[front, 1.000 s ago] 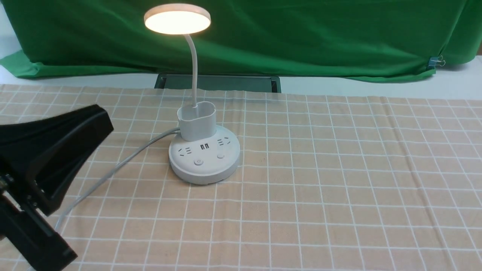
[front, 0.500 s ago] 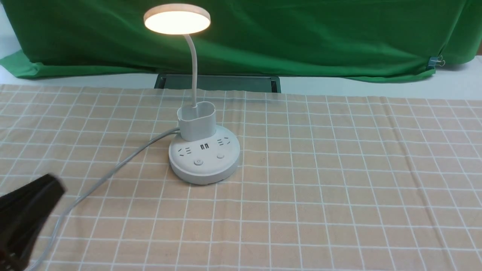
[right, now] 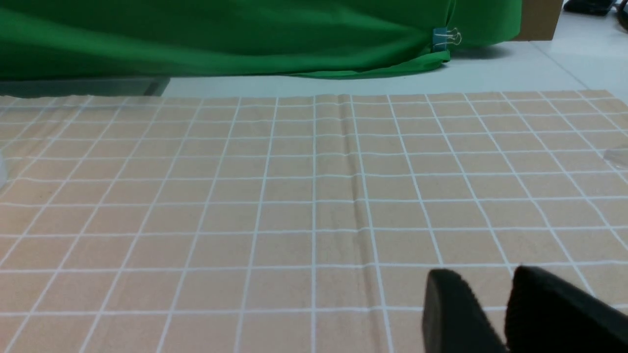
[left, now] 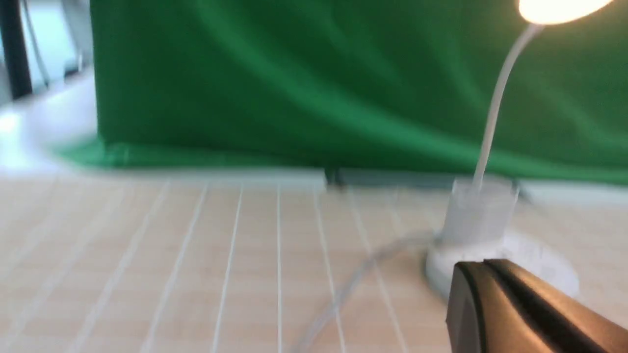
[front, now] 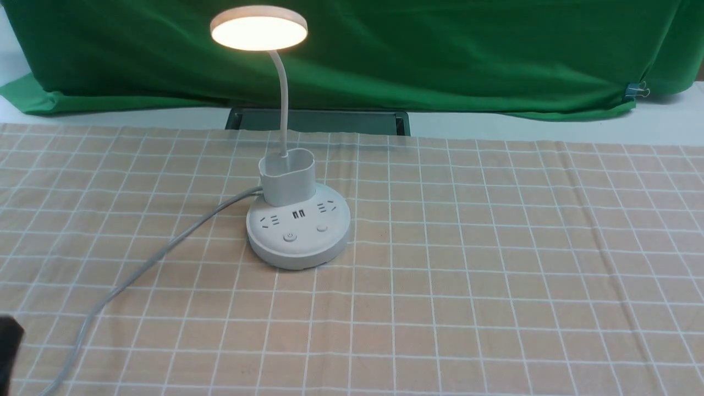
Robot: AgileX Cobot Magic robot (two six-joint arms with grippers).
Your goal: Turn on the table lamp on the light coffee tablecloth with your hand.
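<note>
Light shines from the table lamp [front: 297, 242], left of centre in the front view on the light coffee tablecloth [front: 495, 247], so I judge the pressing done; the next move calls only for settling clear of the grey cord [front: 159, 256]. Just a dark piece of my left arm [front: 7, 352] shows at the lower left edge. From the left wrist, my left gripper [left: 477, 264] points forward, its fingers together on nothing. From the right wrist, my right gripper [right: 483, 275] stands spread, holding nothing, above the cloth.
</note>
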